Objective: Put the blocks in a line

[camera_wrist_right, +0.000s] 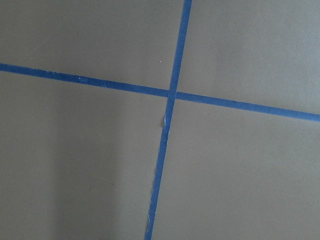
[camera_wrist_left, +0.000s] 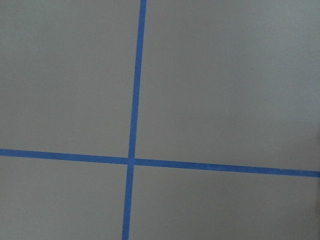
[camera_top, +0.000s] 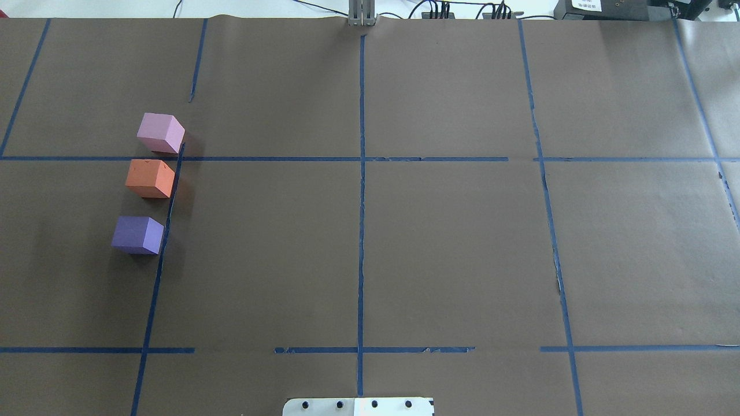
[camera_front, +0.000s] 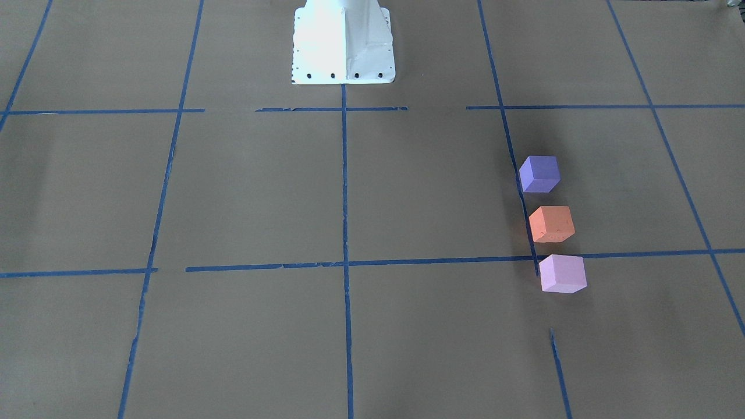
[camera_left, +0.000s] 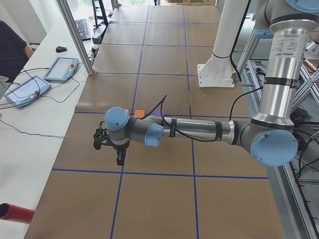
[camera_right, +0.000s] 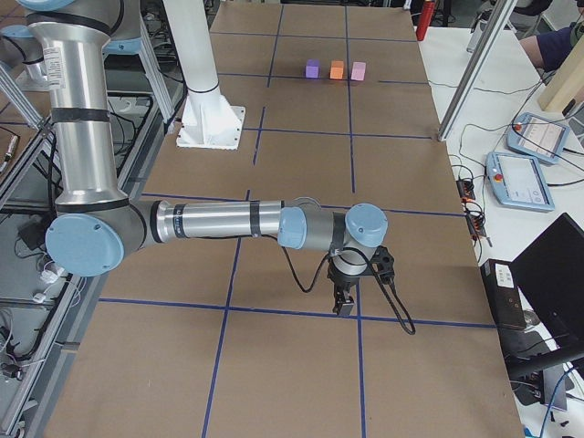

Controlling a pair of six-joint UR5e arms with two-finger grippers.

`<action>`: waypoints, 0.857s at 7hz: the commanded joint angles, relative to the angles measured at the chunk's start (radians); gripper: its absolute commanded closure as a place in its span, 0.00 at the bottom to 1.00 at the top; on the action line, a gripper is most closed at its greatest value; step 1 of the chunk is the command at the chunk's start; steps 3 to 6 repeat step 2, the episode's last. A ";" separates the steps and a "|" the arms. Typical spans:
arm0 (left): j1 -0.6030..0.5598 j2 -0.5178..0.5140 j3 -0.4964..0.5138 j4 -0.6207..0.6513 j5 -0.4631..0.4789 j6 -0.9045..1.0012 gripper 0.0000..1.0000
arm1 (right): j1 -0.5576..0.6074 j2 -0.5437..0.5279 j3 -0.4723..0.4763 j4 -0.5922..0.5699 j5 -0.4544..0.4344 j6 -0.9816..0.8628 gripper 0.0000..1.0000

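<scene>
Three blocks stand in a line, close but apart, beside a blue tape line on the robot's left half of the table: the violet-purple block (camera_front: 539, 174) (camera_top: 138, 234) nearest the robot, the orange block (camera_front: 551, 224) (camera_top: 150, 178) in the middle, the pale pink-lilac block (camera_front: 562, 273) (camera_top: 161, 133) farthest. The left gripper (camera_left: 118, 158) shows only in the exterior left view, above bare paper, away from the blocks. The right gripper (camera_right: 345, 306) shows only in the exterior right view, far from the blocks (camera_right: 337, 69). I cannot tell whether either is open or shut. Both wrist views show only taped paper.
Brown paper with a blue tape grid (camera_top: 361, 173) covers the table. The white robot base (camera_front: 343, 43) stands at the robot's edge. Teach pendants (camera_left: 27, 89) (camera_right: 520, 178) and cables lie on the side bench, where an operator (camera_left: 12, 50) sits.
</scene>
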 commanded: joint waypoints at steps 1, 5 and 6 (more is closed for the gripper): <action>-0.029 0.042 -0.001 0.005 0.012 0.090 0.00 | 0.000 0.000 0.000 0.000 0.000 0.000 0.00; -0.030 0.065 -0.007 0.002 0.011 0.092 0.00 | 0.000 0.000 0.000 0.000 0.000 0.000 0.00; -0.030 0.065 -0.007 0.002 0.011 0.092 0.00 | 0.000 0.000 0.000 0.000 0.000 0.000 0.00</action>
